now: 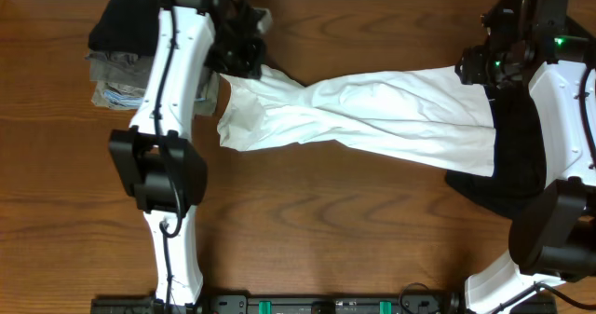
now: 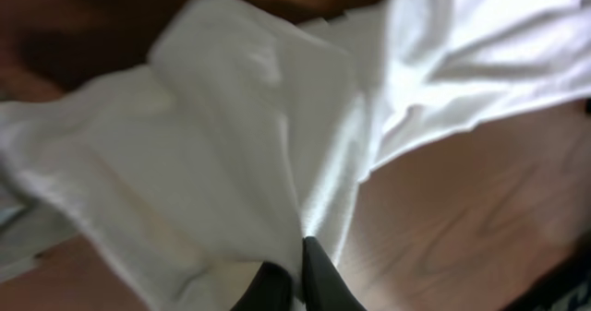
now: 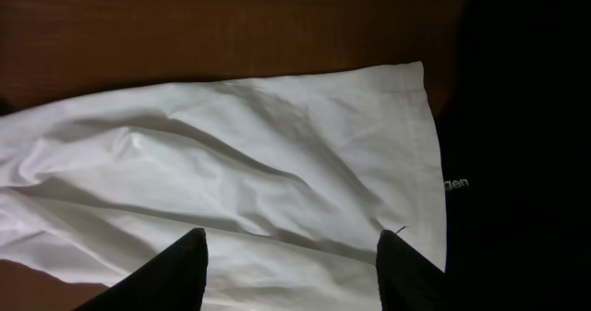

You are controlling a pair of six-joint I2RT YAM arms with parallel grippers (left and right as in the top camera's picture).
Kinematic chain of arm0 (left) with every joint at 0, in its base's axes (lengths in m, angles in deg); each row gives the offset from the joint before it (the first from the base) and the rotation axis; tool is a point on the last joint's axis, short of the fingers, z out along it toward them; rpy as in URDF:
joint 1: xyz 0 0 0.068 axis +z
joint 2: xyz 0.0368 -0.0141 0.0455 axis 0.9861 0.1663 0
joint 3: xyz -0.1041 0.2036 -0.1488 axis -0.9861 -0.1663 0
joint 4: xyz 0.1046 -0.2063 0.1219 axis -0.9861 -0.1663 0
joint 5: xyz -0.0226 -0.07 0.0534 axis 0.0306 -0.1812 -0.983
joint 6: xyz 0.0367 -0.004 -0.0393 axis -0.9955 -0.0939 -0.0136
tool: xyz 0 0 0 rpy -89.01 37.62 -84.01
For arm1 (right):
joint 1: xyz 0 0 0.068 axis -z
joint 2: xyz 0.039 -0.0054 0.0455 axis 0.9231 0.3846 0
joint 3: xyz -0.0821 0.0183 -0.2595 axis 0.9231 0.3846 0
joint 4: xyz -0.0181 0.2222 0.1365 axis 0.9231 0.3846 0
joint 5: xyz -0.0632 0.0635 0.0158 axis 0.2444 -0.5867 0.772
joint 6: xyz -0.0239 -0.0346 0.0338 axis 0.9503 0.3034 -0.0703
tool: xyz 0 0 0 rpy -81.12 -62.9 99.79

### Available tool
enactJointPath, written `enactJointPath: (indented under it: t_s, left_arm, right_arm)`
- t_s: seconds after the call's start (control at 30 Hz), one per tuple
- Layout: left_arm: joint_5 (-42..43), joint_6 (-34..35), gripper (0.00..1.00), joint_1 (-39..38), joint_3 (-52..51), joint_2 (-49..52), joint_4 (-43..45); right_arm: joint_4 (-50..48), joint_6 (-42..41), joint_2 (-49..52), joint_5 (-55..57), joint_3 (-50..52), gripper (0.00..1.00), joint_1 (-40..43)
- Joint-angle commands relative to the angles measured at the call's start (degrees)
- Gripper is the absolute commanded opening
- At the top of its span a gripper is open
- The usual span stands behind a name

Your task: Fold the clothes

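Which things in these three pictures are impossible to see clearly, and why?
Overhead: the left arm covers part of the folded stack.
Left wrist: the shirt is blurred.
Right wrist: the lettering on the black garment is partly hidden by the shirt.

So on the wood table (image 1: 354,221) there's a pile of folded stuff (image 1: 114,62) in the far left corner, black piece (image 1: 121,20) on top of grey ones (image 1: 110,72), plus a black garment (image 1: 517,156) spread out on the right with tiny white lettering (image 3: 457,184) near its edge.
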Motion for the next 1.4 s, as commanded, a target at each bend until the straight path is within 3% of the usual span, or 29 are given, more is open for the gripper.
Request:
enactJointPath:
  t_s: [0.0, 0.07, 0.27, 0.37, 0.63, 0.9, 1.37]
  left_arm:
    - [-3.2, -2.6, 0.14, -1.6, -3.1, 0.7, 0.2]
    - [-7.3, -2.6, 0.23, -2.0, -5.5, 0.7, 0.3]
    - [-13.7, -2.6, 0.31, -1.3, -10.0, 0.7, 0.2]
    - [-13.6, -2.6, 0.35, -0.3, -10.3, 0.7, 0.0]
    - [-12.7, -2.6, 0.60, 0.4, -10.3, 0.7, 6.8]
    - [-5.4, -2.6, 0.65, 0.4, -10.3, 1.1, 18.7]
    - [-1.6, -2.6, 0.64, 0.2, -10.3, 9.0, 20.0]
  right_arm:
    - [0.0, 0.8, 0.1, -0.3, -0.1, 0.57, -0.3]
    - [0.0, 0.8, 0.1, -0.3, -0.1, 0.57, -0.3]
    - [0.1, 1.0, 0.1, -0.3, -0.1, 0.58, -0.3]
    - [0.1, 1.0, 0.1, -0.4, -0.1, 0.58, -0.3]
    - [0.1, 1.0, 0.1, -0.7, -0.1, 0.58, -0.3]
    - [0.2, 0.9, 0.1, -1.2, -0.1, 0.58, -0.4]
    - [0.1, 0.5, 0.1, -2.4, -0.1, 0.58, -0.4]
